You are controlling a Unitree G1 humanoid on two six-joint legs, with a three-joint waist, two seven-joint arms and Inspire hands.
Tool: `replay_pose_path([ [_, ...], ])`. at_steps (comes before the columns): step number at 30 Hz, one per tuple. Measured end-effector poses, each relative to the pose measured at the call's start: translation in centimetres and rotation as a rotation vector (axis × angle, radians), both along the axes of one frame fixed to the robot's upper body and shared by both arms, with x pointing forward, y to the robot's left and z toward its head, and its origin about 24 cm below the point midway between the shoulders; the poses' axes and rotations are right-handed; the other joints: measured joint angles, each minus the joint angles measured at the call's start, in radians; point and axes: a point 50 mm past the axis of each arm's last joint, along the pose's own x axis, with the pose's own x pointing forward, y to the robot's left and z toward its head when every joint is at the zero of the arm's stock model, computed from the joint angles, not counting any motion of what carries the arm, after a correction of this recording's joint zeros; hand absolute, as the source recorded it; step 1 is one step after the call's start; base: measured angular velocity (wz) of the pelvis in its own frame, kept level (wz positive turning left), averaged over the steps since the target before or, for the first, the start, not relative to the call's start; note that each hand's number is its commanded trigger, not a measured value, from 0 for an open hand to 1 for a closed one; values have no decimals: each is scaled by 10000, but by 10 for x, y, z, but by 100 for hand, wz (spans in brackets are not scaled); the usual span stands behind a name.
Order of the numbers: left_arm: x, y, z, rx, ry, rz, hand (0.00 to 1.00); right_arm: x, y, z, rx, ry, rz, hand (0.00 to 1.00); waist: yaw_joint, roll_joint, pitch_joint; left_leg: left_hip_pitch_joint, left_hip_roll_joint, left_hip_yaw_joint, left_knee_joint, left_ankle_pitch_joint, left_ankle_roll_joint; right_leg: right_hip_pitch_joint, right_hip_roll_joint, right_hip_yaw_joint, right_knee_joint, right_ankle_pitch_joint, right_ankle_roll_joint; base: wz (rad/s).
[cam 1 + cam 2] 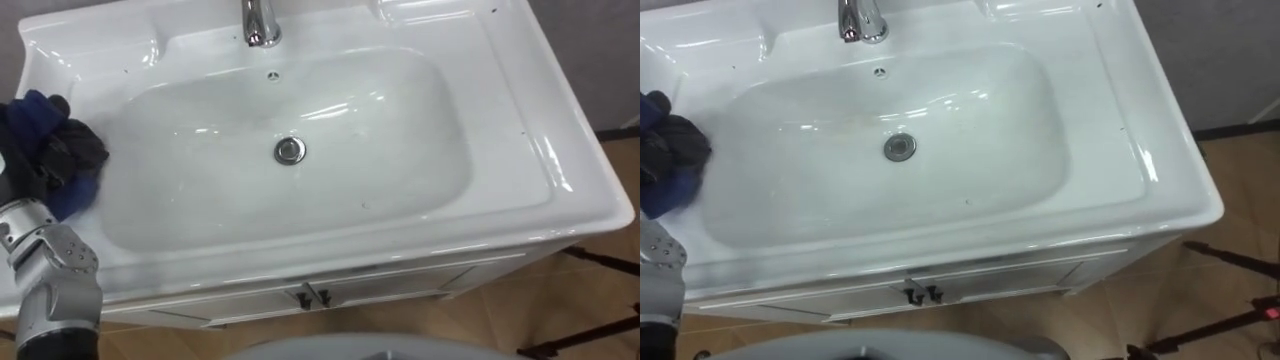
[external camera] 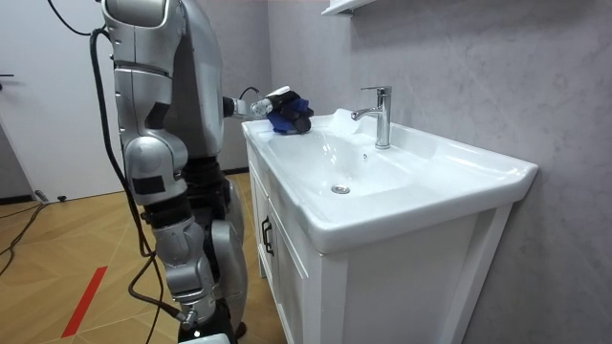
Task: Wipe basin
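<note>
The white ceramic basin (image 1: 330,205) sits in a white vanity cabinet (image 1: 400,282), and the robot stands upright close against the cabinet's front on a wooden floor (image 2: 76,239). Its left arm reaches out over the counter to the basin's left rim. There the left hand (image 1: 68,150) has its dark fingers curled round a blue cloth (image 1: 30,112), gripping it. The cloth rests on the flat left ledge, just beside the edge of the bowl and not down inside it. In the room view the cloth sits at the far corner of the counter, near the wall. The bowl is wet-looking and glossy, with the chrome drain (image 1: 290,151) at its middle and a small overflow hole (image 1: 271,76) above it. The chrome faucet (image 1: 261,24) stands at the back rim behind the drain. Two dark door handles (image 1: 312,296) meet at the cabinet's centre below the front edge.
</note>
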Motion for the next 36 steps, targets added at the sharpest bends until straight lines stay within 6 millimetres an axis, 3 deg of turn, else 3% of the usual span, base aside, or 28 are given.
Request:
replay_pose_path([
  [5,-1,0,2,272,-336,143,0,3,0,0,-78,-41,-5,0,-10,115,-1,-11,0,-38,-5,0,0,20,2,-20,13,1,-1,0],
  [21,1,6,20,1162,-1226,80,0,0,-1,0,-35,-90,-363,0,129,67,-36,12,-11,-19,3,0,1,13,6,-13,11,4,3,0],
  [29,-11,25,31,1635,-1731,1073,0,-5,-2,1,-101,93,-214,0,281,251,-16,2,-23,-30,14,0,1,-3,-1,-83,-3,-4,12,1],
  [36,-16,28,30,1835,-1626,1314,0,-6,-4,1,-149,68,-383,0,304,379,-45,7,-37,-40,11,0,1,7,-2,-94,0,-8,18,1],
])
